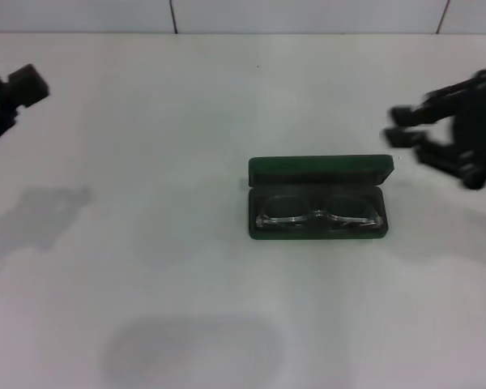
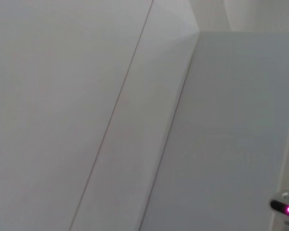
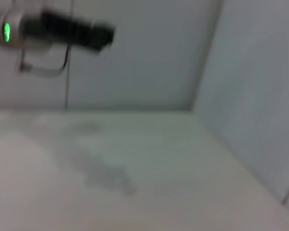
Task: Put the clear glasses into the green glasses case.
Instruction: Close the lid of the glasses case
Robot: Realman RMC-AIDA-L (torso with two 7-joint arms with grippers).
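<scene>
On the white table [image 1: 146, 162], seen from the head view, the green glasses case [image 1: 319, 197] lies open with the clear glasses [image 1: 320, 215] resting inside its tray, nothing crowding it. The right gripper [image 1: 411, 135] hovers apart to the case's right, fingers nearly closed and empty, while the left gripper [image 1: 20, 87] sits at the far left edge, its opening impossible to tell. Both wrist views show mostly pale surfaces, the left one also catching a device with a pink light, the right one a dark device with a green light [image 3: 48, 31].

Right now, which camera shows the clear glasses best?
The head view: the clear glasses lie inside the open green glasses case mid-table. Neither wrist view shows them, only white surfaces and a device with a light.
</scene>
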